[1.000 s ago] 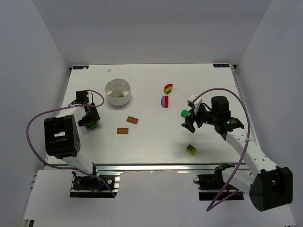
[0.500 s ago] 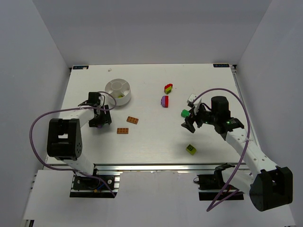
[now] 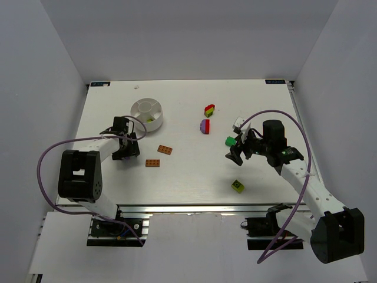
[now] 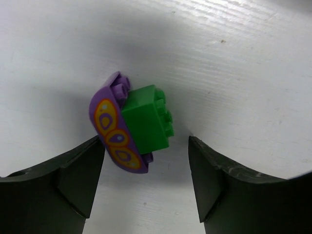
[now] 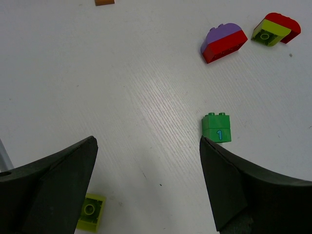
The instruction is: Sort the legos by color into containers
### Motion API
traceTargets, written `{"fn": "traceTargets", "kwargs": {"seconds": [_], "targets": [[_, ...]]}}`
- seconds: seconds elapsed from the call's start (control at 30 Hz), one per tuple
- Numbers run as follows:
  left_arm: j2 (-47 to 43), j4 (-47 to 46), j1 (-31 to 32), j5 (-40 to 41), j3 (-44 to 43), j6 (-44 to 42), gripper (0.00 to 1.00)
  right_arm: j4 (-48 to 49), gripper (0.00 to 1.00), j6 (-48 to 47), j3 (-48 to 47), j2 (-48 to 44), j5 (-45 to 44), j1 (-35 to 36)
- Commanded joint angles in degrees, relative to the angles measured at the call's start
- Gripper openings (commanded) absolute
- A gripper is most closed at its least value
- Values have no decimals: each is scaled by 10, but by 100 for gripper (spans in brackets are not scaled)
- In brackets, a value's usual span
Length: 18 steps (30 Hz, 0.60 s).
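**A:** Lego piece of glossy green studded block and purple curved shell [image 4: 134, 124]: where is it?

**B:** Between the left gripper's [image 4: 146, 144] parted jaws. The shell is at one finger, with a bare gap at the other. Orange-yellow ovals are printed on it, no lettering.

**A:** Right gripper [image 5: 147, 141]?

**B:** Spread wide, holding nothing. A green cube [image 5: 217, 128] marked "1" lies just beside the finger at frame right. Above are a purple-over-red rounded piece [image 5: 223, 43] and a red-and-lime piece [image 5: 275, 29]. A lime-green block [image 5: 90, 211] is lower left.

**A:** Room?

**B:** The matte white table [image 3: 194, 171] lies bare mid-frame. Two flat orange studded plates [image 3: 165, 150] lie lower right of the round white divided dish [image 3: 139, 124].
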<state>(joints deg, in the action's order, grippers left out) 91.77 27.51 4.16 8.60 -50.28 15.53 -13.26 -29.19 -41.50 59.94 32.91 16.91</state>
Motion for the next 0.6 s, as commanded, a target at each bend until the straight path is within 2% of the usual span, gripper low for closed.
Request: {"fn": "traceTargets", "kwargs": {"seconds": [0.0, 0.3, 0.57], "targets": [[-53, 4, 1, 46, 10, 21, 80, 6, 89, -10, -21, -12, 11, 2], [-90, -16, -19, 36, 8, 63, 82, 6, 89, -10, -20, -14, 13, 2], [-48, -16, -38, 14, -8, 60, 81, 5, 89, -12, -19, -13, 12, 2]]}}
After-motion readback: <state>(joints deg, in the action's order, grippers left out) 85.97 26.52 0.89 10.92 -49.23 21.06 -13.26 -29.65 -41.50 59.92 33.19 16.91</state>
